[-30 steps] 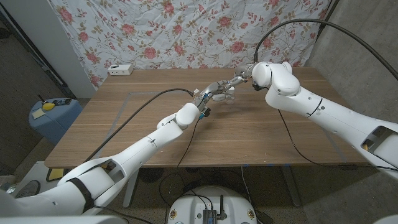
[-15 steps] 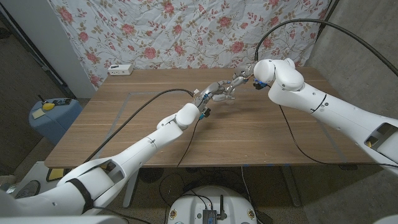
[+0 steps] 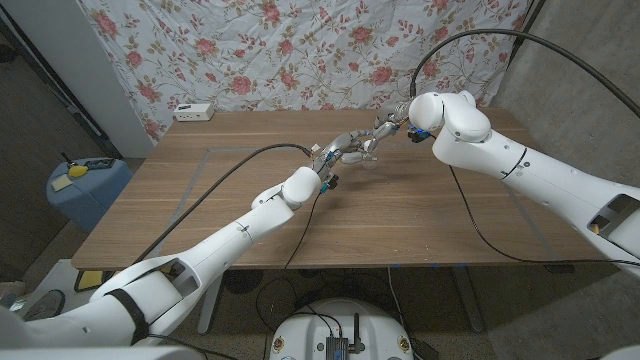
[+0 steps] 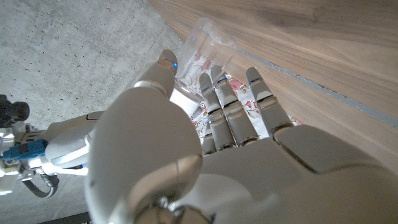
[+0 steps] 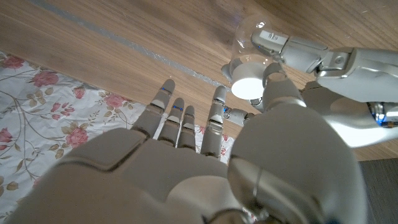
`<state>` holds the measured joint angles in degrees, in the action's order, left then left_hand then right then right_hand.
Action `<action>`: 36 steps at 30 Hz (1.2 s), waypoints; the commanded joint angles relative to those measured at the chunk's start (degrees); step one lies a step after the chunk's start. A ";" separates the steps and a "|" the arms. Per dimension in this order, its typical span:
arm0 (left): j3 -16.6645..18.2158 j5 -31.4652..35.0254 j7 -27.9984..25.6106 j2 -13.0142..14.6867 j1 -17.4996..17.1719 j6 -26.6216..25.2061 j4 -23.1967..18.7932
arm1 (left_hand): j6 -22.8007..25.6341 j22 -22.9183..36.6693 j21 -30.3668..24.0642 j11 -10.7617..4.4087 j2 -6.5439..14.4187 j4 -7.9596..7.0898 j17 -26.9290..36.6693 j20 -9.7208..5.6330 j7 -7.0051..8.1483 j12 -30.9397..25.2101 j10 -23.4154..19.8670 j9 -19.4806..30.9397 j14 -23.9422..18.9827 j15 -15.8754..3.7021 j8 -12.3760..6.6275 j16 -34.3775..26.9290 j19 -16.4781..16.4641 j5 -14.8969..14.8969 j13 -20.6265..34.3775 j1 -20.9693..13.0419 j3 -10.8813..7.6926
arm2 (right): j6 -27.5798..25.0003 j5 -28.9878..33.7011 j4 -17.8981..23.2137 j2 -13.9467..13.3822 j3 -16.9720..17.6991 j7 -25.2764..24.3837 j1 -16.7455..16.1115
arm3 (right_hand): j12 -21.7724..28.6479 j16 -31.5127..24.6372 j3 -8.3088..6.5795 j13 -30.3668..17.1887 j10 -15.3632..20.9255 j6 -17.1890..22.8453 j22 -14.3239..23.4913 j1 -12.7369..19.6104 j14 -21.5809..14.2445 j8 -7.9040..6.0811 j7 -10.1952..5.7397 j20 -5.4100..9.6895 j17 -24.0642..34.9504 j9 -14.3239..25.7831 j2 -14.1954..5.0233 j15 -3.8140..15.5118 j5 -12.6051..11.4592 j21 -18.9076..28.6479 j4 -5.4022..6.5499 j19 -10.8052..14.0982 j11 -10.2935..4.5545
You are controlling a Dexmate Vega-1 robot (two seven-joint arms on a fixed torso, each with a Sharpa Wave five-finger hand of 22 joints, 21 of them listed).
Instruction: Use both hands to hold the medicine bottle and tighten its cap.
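The brown wooden desk (image 3: 420, 215) carries both arms toward its far middle, in front of a floral cloth backdrop (image 3: 300, 50). The left robot hand (image 3: 340, 150) wraps its fingers (image 5: 273, 38) around the clear plastic medicine bottle (image 5: 249, 46), which it holds above the desk (fingers partly curled, not clenched). The right robot hand (image 3: 388, 124) sits just beside the bottle's round white cap (image 5: 247, 86), its thumb touching the cap, its other fingers (image 5: 177, 118) straight and spread.

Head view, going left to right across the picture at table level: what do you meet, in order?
Blue bin beside the table → white box at the far edge → left hand → medicine bottle → right hand.
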<state>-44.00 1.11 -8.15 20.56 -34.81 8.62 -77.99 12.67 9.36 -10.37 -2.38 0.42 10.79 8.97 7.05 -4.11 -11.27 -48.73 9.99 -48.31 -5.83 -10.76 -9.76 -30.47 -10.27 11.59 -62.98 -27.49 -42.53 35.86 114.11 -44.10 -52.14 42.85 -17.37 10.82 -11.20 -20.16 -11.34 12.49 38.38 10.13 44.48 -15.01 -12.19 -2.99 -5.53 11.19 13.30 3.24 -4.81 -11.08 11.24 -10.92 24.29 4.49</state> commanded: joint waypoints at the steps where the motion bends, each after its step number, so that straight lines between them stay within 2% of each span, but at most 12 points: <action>1: 0.08 -0.13 -0.04 -0.09 0.11 0.14 0.39 | 0.12 0.10 -0.15 -5.67 0.54 -2.01 0.23 -0.03 0.25 -0.34 -6.15 0.11 0.23 -2.94 0.11 -0.16 0.26 -0.46 0.13 0.18 -2.50 | 0.20 -0.84 -0.39 -0.02 -0.51 -0.01 0.70 | 0.37 -0.23 -0.89 -0.26 0.40 1.53 0.07 1.53 -0.04 -0.72 -0.28 0.24 -0.07 0.01 0.15 0.56 -0.49 0.29 0.15 0.19 -0.51; 7: 0.03 -0.21 0.08 -0.28 0.37 0.33 0.93 | 0.16 0.10 -0.19 -5.73 0.55 -2.01 0.24 0.00 0.23 -0.35 -6.17 0.11 0.16 -2.96 0.09 -0.19 0.18 -0.46 0.13 0.21 -2.52 | 0.57 -1.31 -0.65 0.12 -0.38 -0.91 0.52 | 0.71 -0.43 -1.38 -0.25 1.32 3.88 0.08 3.24 -0.60 -1.62 -1.38 0.41 -0.16 -0.08 0.62 1.12 -0.47 0.42 0.47 0.51 -0.77; 27: 0.07 -0.36 0.29 -0.18 0.53 0.50 1.15 | 0.09 0.10 -0.18 -5.67 0.54 -1.97 0.24 0.00 0.22 -0.34 -6.12 0.11 0.15 -2.86 0.11 -0.20 0.18 -0.45 0.13 0.28 -2.57 | 1.37 -2.52 -1.56 0.71 -0.59 -2.84 0.66 | 0.85 -0.73 -1.27 -0.25 1.94 5.09 0.11 3.03 -1.07 -2.03 -1.71 0.88 0.02 -0.14 0.38 1.87 -0.25 0.62 1.36 1.05 -0.99; 36: 0.10 -0.40 0.33 -0.13 0.51 0.59 1.15 | 0.12 0.10 -0.17 -5.68 0.55 -2.02 0.23 0.01 0.18 -0.34 -6.13 0.11 0.17 -2.92 0.09 -0.18 0.22 -0.45 0.12 0.38 -2.59 | 1.17 -2.45 -1.43 0.75 -0.49 -4.29 0.21 | 1.26 -1.18 -1.45 -0.22 3.76 10.02 0.15 3.76 -2.11 -3.82 -2.42 1.49 0.12 -0.25 -0.17 2.94 -0.09 0.91 1.65 2.05 -1.44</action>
<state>-43.97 0.80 -7.88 20.34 -34.30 9.11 -76.85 12.67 9.36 -10.37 -2.47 0.31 10.79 8.97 7.05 -4.11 -11.28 -48.64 9.99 -48.31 -5.83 -10.76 -9.76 -30.48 -10.44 11.60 -62.41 -27.49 -41.32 33.50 112.75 -43.47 -52.56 39.94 -16.90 11.48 -12.00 -21.60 -11.33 15.49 46.92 10.13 47.74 -16.67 -15.32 -5.13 -4.09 11.07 12.88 3.36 -2.54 -11.08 11.69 -9.62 25.74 3.19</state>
